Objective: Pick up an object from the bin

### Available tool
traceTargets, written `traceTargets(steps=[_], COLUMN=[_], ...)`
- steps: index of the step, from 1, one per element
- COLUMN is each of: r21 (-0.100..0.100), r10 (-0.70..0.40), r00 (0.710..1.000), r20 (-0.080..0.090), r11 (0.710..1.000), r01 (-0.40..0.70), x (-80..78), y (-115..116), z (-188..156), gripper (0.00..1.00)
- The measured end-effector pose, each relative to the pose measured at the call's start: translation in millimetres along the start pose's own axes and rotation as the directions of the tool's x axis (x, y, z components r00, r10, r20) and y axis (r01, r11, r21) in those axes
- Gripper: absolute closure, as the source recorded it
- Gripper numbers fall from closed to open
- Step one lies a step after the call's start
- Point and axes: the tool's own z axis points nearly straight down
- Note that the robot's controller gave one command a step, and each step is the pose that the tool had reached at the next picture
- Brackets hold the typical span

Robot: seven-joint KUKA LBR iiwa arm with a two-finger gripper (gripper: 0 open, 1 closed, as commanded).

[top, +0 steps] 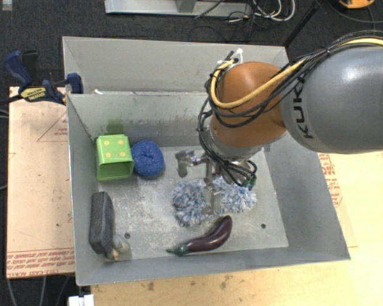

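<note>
The gripper (211,195) hangs in the middle of the bin, low over a blue and white tufted piece, and from my screen I cannot tell if it is released or clenched, or if it grasps anything.

I go now from the biggest to the smallest. The one arm (345,101) comes in from the right as a thick grey link. It ends in a rounded orange cover (249,104) with black and yellow cables wound around it, and the wrist points down into the bin. The one grey metal bin (147,234) has sloped walls and a scratched, dull floor.

In it I count six things, one of each kind. The tufted piece (191,204) is soft and shaggy, like yarn, and it spreads flat to both sides under the gripper. Just in front of it, near the front wall, lies a purple eggplant (209,236), smooth, glossy and curved, with its green stem to the left. At the left wall lies a dark grey oblong block (101,222) with a rough surface, with a small clear and brownish thing at its front end. In the back left corner stands a green cube (113,157) with yellow dots on top. A blue ball (147,159), round and fuzzy, touches its right side.
</note>
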Motion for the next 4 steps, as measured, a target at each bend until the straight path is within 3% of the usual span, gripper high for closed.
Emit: traceTargets(steps=[1, 2, 3, 4], r21=[0.004, 0.001, 0.001, 0.003], r10=[0.069, 0.021, 0.021, -0.013], r00=[0.998, 1.0, 1.0, 1.0], r20=[0.0, -0.001, -0.002, 0.0], r11=[0.998, 1.0, 1.0, 1.0], r01=[-0.069, -0.021, -0.021, 0.013], x=[0.5, 29.5, 29.5, 8.9], y=[-21.1, -33.2, -33.2, -36.5], z=[17.7, 48.4, 48.4, -60.0], gripper=[0.0, 1.0, 1.0, 1.0])
